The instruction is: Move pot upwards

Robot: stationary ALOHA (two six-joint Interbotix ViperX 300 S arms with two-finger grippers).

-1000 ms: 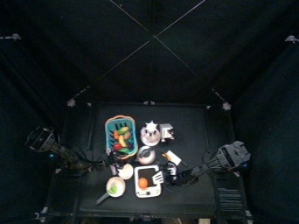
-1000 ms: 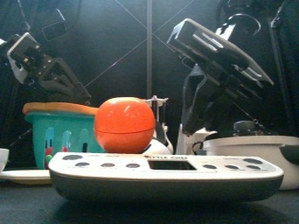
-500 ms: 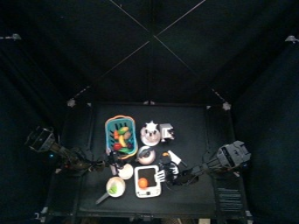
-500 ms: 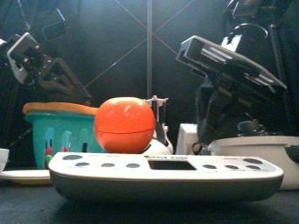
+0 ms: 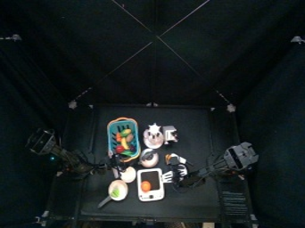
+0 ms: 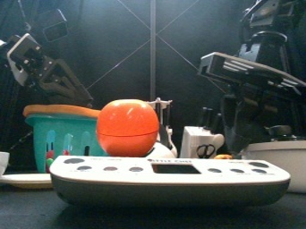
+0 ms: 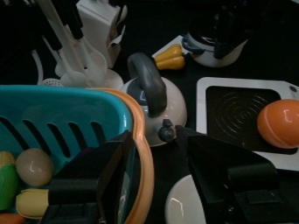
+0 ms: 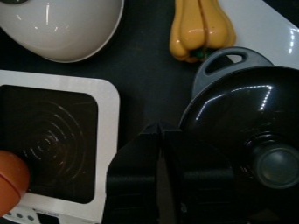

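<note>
The pot [image 8: 247, 114] is white, with a glossy black knobbed lid and a loop handle. My right gripper [image 8: 163, 162] stands at its rim, jaws shut on the edge. In the front view the pot [image 6: 282, 154] shows at the far right, under the right arm [image 6: 257, 76]. From above, the right gripper [image 5: 186, 175] sits just right of the scale. In the left wrist view the pot [image 7: 218, 51] lies far off behind the kettle. My left gripper [image 7: 170, 175] hangs open over the basket's rim, holding nothing.
A white scale [image 8: 52, 122] carrying an orange [image 6: 128, 125] lies beside the pot. A yellow pepper [image 8: 198, 26] and a white kettle [image 8: 59, 26] lie just beyond it. The kettle [image 7: 152, 96], teal basket [image 6: 60, 136] and white rack [image 5: 158, 134] fill the table's middle.
The right arm has dropped lower and drawn back to the right. In the front view the pot has slid right with it. The left arm has stayed still.
</note>
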